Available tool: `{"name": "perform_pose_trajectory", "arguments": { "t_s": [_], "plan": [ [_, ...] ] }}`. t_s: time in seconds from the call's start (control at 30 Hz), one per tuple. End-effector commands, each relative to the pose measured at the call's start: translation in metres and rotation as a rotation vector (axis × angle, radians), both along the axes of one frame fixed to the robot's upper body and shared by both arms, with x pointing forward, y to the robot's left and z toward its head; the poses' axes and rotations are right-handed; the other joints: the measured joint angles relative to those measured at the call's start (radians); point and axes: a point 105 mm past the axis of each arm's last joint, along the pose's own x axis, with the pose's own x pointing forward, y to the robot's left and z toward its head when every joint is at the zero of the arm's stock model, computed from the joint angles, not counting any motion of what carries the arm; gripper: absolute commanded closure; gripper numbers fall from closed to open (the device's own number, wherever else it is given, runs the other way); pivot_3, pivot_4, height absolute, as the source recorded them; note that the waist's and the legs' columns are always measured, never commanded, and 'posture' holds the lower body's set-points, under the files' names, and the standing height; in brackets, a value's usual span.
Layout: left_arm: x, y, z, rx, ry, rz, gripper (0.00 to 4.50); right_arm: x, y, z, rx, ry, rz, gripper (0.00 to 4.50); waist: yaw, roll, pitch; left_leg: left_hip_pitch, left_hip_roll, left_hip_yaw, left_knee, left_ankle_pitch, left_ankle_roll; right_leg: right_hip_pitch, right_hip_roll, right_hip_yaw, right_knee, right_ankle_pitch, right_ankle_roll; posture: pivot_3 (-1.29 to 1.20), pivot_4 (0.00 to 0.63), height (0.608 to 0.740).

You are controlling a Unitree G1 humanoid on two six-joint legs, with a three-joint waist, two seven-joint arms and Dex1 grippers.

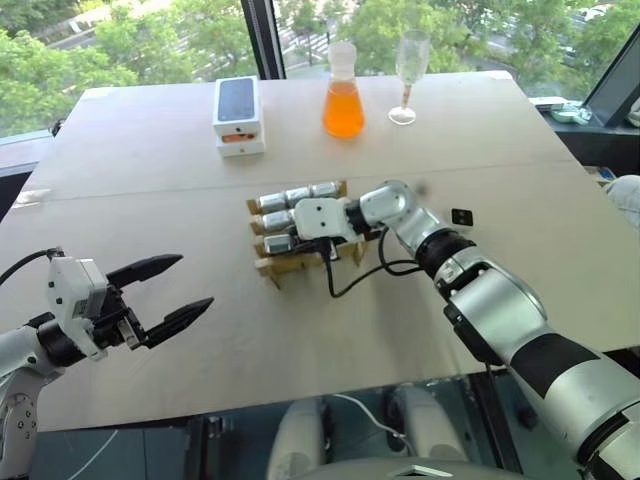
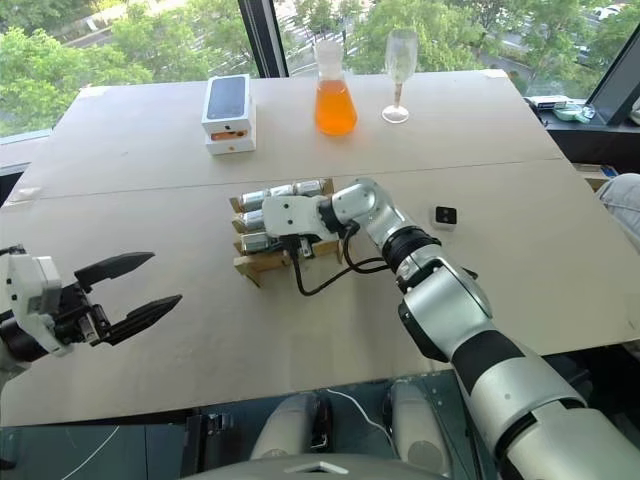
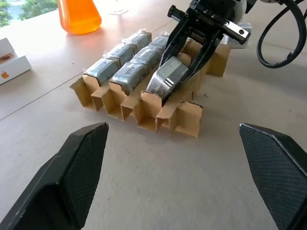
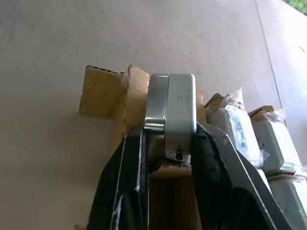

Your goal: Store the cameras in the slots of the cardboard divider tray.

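nearest you, your left gripper (image 1: 170,293) hangs over the bare table (image 1: 300,350) with its two black fingers spread as wide as they go, pinching nothing; the cardboard divider tray (image 3: 144,108) lies ahead of it, well apart, toward the table's middle

your right gripper (image 3: 184,60) reaches in from the right and sits over the tray, fingers pressed onto the two sides of one camera (image 4: 172,115), a silver-grey block tilted with its lower end down in a slot in the tray's near-left part; you can't tell whether it has bottomed out in the slot. a small dark port shows on the camera's side between the fingers; no writing on it can be read

other cameras (image 3: 122,72) already lie in the slots just beyond the held one, wrapped in clear film, touching the cardboard strips. one loose camera (image 1: 461,217) sits on the table to the right of the tray, black face up with a small white mark

farther back stands a white phone box (image 1: 238,115), an orange apple logo on its side and a phone pictured on the lid; beside it an orange flask (image 1: 342,95) and a clear glass (image 1: 408,75)
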Motion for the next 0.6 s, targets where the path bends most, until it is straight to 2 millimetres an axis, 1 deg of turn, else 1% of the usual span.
{"name": "perform_pose_trajectory", "arguments": {
  "t_s": [0.03, 0.13, 0.23, 0.27, 0.33, 0.4, 0.5, 0.6],
  "plan": [
    [0.001, -0.001, 0.009, 0.005, -0.039, -0.008, 0.0, -0.004, 0.007, 0.005, -0.001, -0.031, 0.029, 3.79, 0.0, 0.0, 0.0, 0.0, 0.0, 0.0, 0.0, 0.0, 0.0, 0.0, 0.0, 0.0, 0.0, 0.0, 0.0, 0.0, 0.15, 0.74],
    [0.002, -0.003, 0.009, 0.003, -0.042, -0.012, 0.0, -0.001, 0.006, 0.004, -0.008, -0.012, 0.003, 3.79, -0.002, 0.0, 0.0, 0.0, 0.0, 0.0, -0.001, 0.0, 0.0, 0.0, 0.0, 0.0, 0.0, 0.0, 0.0, 0.0, 0.15, 0.74],
    [0.003, -0.003, 0.007, 0.001, -0.043, -0.013, 0.0, 0.002, 0.003, 0.002, -0.019, -0.007, -0.01, 2.19, -0.001, 0.0, 0.0, 0.001, 0.0, 0.0, -0.001, 0.0, 0.0, 0.0, 0.0, 0.0, 0.0, 0.0, 0.0, 0.0, 0.15, 0.74],
    [0.003, -0.004, 0.007, 0.0, -0.044, -0.014, 0.0, 0.002, 0.003, 0.004, -0.002, -0.004, -0.016, 1.89, -0.001, 0.0, 0.0, 0.001, 0.0, 0.0, -0.001, 0.0, 0.0, 0.0, 0.0, 0.0, 0.0, 0.0, -0.001, 0.0, 0.15, 0.74],
    [0.003, -0.005, 0.006, -0.002, -0.042, -0.016, 0.0, 0.004, 0.005, 0.009, 0.039, 0.024, -0.037, 0.89, -0.001, 0.0, 0.0, 0.001, 0.0, 0.0, -0.002, 0.0, 0.0, 0.0, 0.0, 0.0, 0.0, 0.0, -0.001, 0.0, 0.15, 0.74],
    [0.003, -0.006, 0.005, -0.004, -0.042, -0.018, 0.0, 0.005, 0.007, 0.015, 0.08, 0.047, -0.053, 0.03, -0.001, 0.0, 0.0, 0.001, 0.0, 0.0, -0.002, 0.0, 0.0, 0.0, 0.0, 0.0, 0.0, 0.0, -0.001, 0.0, 0.15, 0.74],
    [0.003, -0.006, 0.004, -0.007, -0.043, -0.02, 0.0, 0.005, 0.008, 0.021, 0.105, 0.069, -0.047, 0.03, -0.001, 0.0, 0.0, 0.001, 0.0, 0.0, -0.002, 0.0, 0.0, 0.0, 0.0, 0.0, 0.0, 0.0, -0.001, 0.0, 0.15, 0.74],
    [0.003, -0.009, 0.003, -0.011, -0.038, -0.034, 0.0, 0.002, 0.005, 0.036, 0.169, 0.108, -0.012, 0.03, -0.001, 0.0, 0.0, 0.001, 0.0, -0.001, -0.002, 0.0, 0.0, 0.0, -0.001, 0.0, 0.0, 0.0, -0.001, 0.0, 0.15, 0.74]
  ]
}}
